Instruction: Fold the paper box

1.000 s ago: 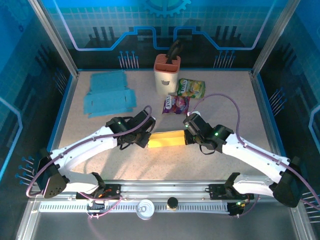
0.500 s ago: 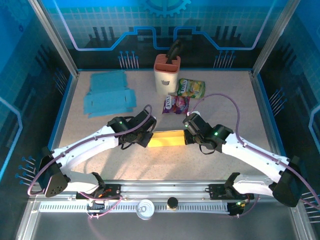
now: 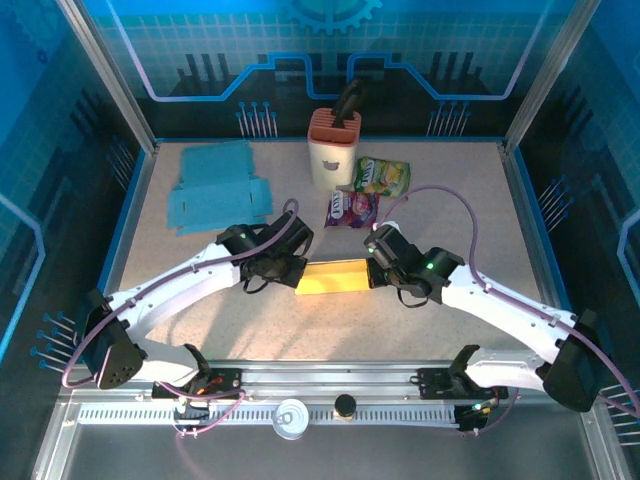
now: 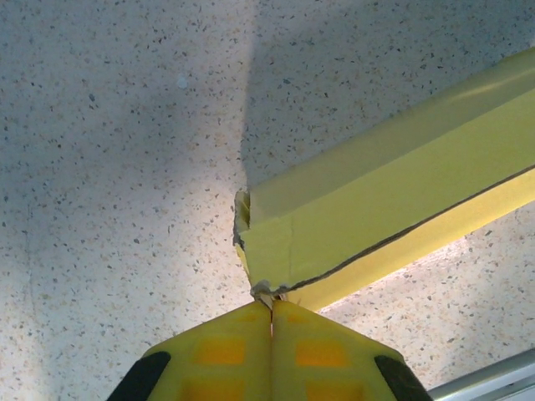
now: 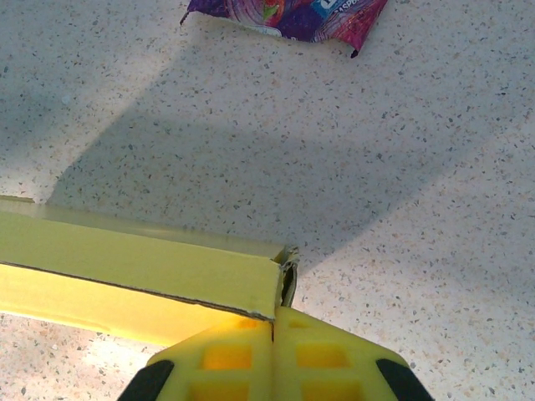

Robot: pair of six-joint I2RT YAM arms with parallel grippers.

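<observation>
The yellow paper box [image 3: 333, 277] is found partly folded, held up above the speckled table [image 3: 470, 210], near its middle, between the two arms. The left gripper [image 4: 272, 306] is set at the box's left end; its fingers are pressed together, the tips touching the lower corner there. The right gripper [image 5: 273, 321] is set at the right end, its fingers likewise pressed together against the end corner. Whether a thin part of the box is pinched by either pair cannot be told. A purple snack packet [image 5: 288, 17] is noted just beyond the box, a green packet [image 3: 383, 176] and a white holder [image 3: 333, 150] farther back, and flat blue card [image 3: 215, 197] at far left.
</observation>
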